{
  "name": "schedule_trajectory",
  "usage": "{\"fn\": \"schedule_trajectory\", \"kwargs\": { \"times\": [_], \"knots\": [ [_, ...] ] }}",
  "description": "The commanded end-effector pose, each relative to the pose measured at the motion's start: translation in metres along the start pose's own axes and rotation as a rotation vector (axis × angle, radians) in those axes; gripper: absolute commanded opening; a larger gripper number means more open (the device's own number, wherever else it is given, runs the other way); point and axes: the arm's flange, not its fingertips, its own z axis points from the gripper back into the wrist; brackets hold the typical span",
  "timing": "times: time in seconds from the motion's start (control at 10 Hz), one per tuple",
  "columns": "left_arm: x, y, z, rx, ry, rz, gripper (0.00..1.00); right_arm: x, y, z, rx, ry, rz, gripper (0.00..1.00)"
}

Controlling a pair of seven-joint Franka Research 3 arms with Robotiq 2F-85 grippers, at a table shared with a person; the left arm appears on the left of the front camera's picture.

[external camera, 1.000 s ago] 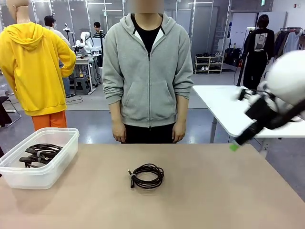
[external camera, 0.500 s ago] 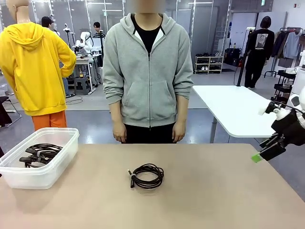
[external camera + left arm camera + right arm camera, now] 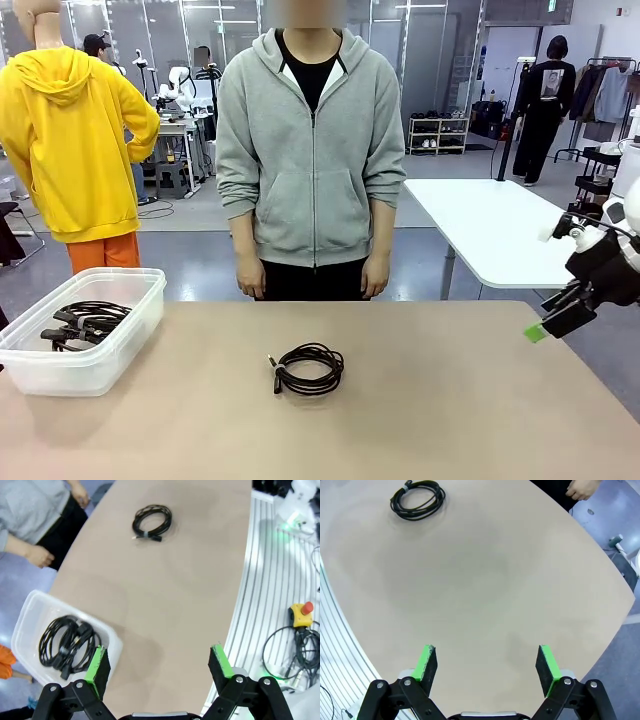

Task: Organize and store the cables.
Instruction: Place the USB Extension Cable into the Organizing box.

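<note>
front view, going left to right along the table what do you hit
clear plastic bin holding coiled cables → lone coiled cable on the table → right gripper, open, past the table's right edge

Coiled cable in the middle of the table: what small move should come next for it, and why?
Probably the left gripper, jaws open and empty outside the front view, should move in over the loose coiled cable. That coil lies alone on the table, while other cables already sit in the clear bin at the left. The right gripper is open too, at the table's right edge.
</note>
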Motion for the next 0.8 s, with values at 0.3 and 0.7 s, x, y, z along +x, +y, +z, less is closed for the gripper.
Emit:
{"fn": "schedule_trajectory", "kwargs": {
  "times": [0.3, 0.7],
  "knots": [
    [0.16, -0.003, -0.151, -0.105, 0.175, -0.041, 1.0, 0.003, 0.003, 0.001, -0.002, 0.02, -0.026, 1.0],
    [0.235, 0.012, -0.258, -0.132, 0.344, 0.13, 1.0, 0.003, 0.003, 0.001, -0.002, 0.02, -0.026, 1.0]
  ]
}}
